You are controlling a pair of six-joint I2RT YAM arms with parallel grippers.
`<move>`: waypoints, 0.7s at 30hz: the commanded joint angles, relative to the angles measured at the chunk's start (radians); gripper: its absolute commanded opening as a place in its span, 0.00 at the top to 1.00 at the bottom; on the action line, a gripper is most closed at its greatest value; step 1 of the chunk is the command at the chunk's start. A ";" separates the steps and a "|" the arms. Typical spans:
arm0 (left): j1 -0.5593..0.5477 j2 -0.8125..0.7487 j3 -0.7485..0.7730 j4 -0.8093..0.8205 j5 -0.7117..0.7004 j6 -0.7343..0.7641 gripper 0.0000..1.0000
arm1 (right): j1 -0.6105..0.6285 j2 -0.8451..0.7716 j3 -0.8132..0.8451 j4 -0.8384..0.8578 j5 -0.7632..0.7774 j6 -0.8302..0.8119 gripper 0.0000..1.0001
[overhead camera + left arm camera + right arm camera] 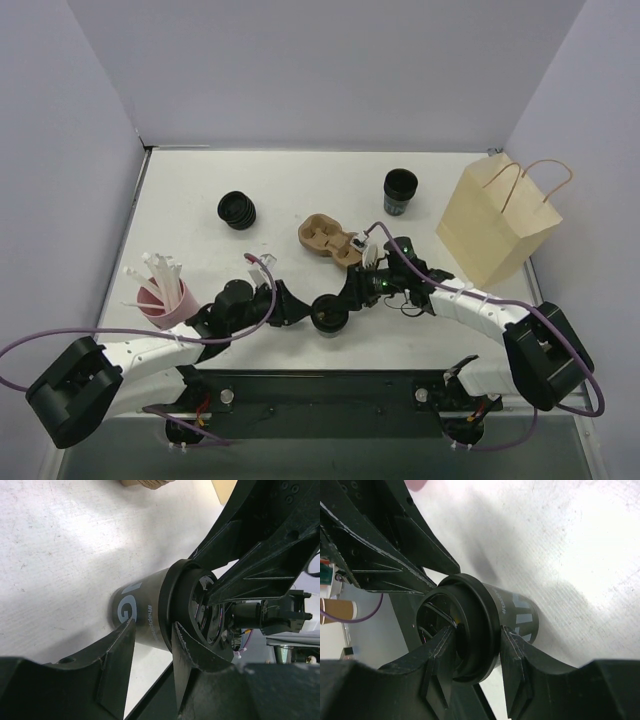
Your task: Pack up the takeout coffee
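The takeout coffee (328,313), a small black cup with a round black lid, stands near the front edge between my two grippers. My right gripper (352,297) is shut on it. In the right wrist view one finger lies on the lid top (440,645) and the other sits under the lid rim against the cup (520,612). My left gripper (298,306) is open, and its tips rest at the side of the cup (142,607) by the lid rim. The brown pulp carrier (325,238) lies behind the cup with its wells bare.
A tan paper bag (495,225) stands at the right. A stack of lidless black cups (400,190) and a stack of black lids (238,210) sit further back. A pink cup with white stirrers (165,300) stands at the left.
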 commanded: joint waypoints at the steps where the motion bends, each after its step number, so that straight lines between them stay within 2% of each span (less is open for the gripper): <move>1: -0.055 0.047 -0.100 -0.170 -0.094 -0.004 0.56 | 0.009 0.046 -0.138 0.063 0.120 0.004 0.75; 10: -0.092 0.150 -0.166 -0.040 -0.130 -0.066 0.57 | 0.034 0.041 -0.210 0.164 0.151 0.068 0.76; 14: -0.129 0.219 -0.221 0.112 -0.132 -0.120 0.56 | 0.032 0.026 -0.245 0.184 0.165 0.070 0.76; 17: -0.162 0.253 -0.211 0.160 -0.105 -0.148 0.57 | 0.032 0.029 -0.224 0.172 0.136 0.037 0.76; 18: -0.165 0.231 -0.194 0.158 -0.097 -0.154 0.56 | 0.032 0.035 -0.204 0.148 0.129 0.016 0.76; 21: -0.167 0.123 -0.139 0.021 -0.107 -0.142 0.56 | 0.032 0.040 -0.124 0.037 0.102 -0.061 0.76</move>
